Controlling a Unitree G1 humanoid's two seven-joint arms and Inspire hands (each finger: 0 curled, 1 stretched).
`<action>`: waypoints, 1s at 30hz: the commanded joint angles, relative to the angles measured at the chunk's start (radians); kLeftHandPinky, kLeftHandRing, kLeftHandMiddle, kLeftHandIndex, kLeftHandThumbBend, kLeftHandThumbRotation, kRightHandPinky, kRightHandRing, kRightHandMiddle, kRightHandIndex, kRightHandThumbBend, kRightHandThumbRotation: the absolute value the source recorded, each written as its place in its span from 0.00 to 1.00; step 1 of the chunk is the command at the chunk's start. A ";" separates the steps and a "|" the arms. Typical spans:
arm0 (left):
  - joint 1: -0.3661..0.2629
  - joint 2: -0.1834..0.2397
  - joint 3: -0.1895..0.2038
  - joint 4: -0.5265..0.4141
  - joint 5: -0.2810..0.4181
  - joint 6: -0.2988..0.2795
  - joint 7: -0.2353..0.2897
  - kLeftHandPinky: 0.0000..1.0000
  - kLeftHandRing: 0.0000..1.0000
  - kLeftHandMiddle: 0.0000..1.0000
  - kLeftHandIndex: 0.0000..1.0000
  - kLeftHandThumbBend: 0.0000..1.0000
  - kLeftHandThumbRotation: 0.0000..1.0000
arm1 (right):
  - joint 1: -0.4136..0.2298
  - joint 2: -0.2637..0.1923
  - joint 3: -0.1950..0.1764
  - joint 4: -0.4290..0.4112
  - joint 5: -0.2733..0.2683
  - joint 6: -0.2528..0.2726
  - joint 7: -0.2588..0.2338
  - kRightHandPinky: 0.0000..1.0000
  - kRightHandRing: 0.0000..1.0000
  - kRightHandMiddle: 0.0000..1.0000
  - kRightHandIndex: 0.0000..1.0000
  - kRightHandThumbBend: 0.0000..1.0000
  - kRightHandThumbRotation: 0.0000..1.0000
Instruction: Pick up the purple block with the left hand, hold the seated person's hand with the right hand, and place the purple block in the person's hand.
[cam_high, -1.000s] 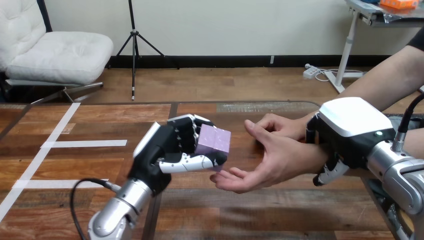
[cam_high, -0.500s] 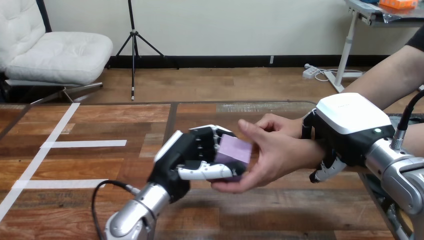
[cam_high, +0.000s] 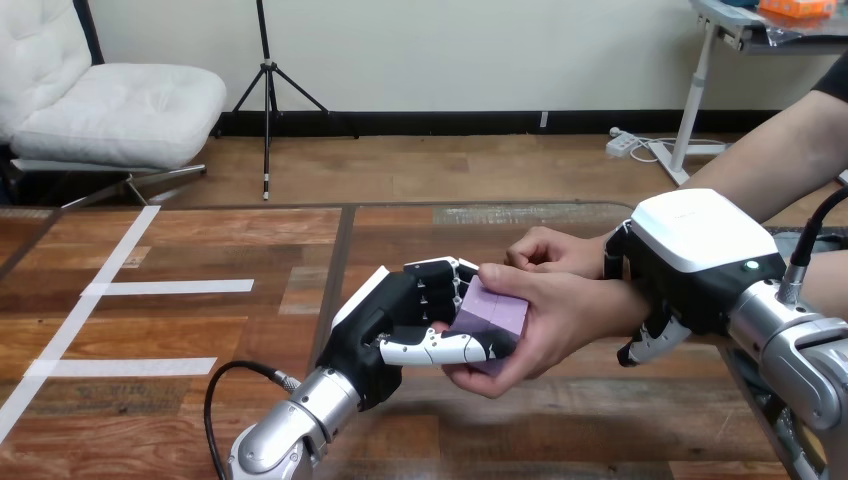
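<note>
My left hand (cam_high: 400, 320) has carried the purple block (cam_high: 492, 308) across in the last second. It hung clear of the palm then; now it lies against the person's open hand (cam_high: 575, 318), whose fingers curl up beneath it. My fingers and thumb still pinch the block, so I judge only the release remains. My right hand (cam_high: 690, 265) wraps the person's wrist, fingers curled underneath. Just behind, the person's farther hand (cam_high: 550, 250) rests fisted, not in the way. White tape strips (cam_high: 165, 287) lie well left on the counter (cam_high: 120, 400).

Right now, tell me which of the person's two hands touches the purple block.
The nearer hand, open against the purple block that the left hand grips; the farther hand is curled behind.
</note>
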 joint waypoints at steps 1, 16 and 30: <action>-0.075 -0.016 -0.016 -0.054 0.010 0.001 -0.002 0.35 0.41 0.49 0.50 0.87 0.13 | -0.040 -0.003 -0.037 -0.084 -0.013 0.029 -0.001 0.24 0.33 0.41 0.48 0.87 0.00; -0.071 -0.020 -0.026 -0.059 0.024 0.009 0.008 0.35 0.41 0.49 0.50 0.87 0.14 | -0.041 0.015 -0.029 -0.153 -0.015 0.080 0.053 0.27 0.35 0.43 0.53 0.86 0.00; -0.069 -0.018 -0.028 -0.056 0.035 0.020 0.023 0.35 0.41 0.49 0.49 0.88 0.14 | -0.049 0.021 -0.022 -0.150 -0.012 0.093 0.059 0.30 0.39 0.47 0.58 0.85 0.00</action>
